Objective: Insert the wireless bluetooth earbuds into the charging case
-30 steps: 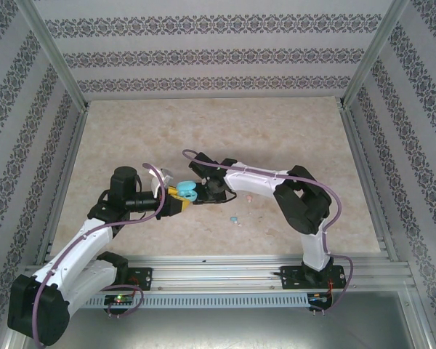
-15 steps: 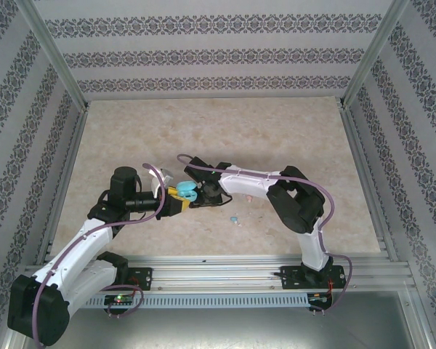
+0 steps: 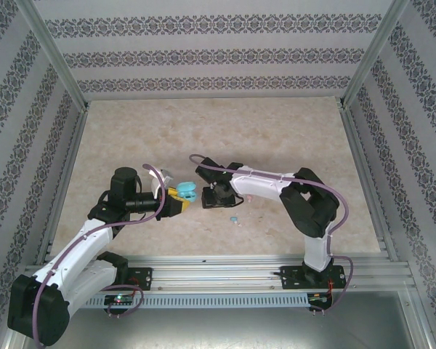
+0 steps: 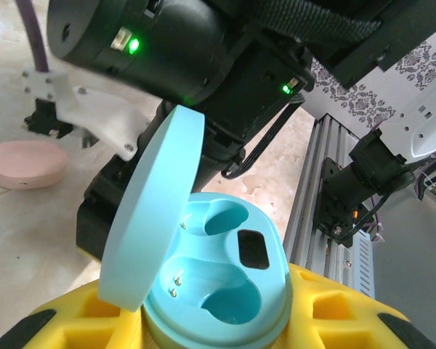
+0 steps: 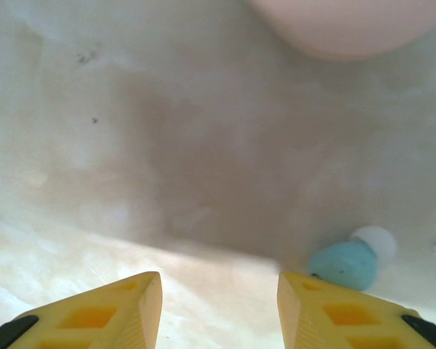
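Pickup step: my left gripper (image 3: 180,200) pinches open blue charging case (image 4: 218,283), sockets empty; right gripper (image 5: 218,305) spread, must close on blue earbud (image 5: 343,265), lower right.

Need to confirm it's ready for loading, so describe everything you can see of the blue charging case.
The blue charging case is an oval, smooth plastic shell, held aloft, clamped between the left end effector's yellow fingers. Its lid is hinged open. Both wells are empty, showing gold contact pins and a dark rectangular window.
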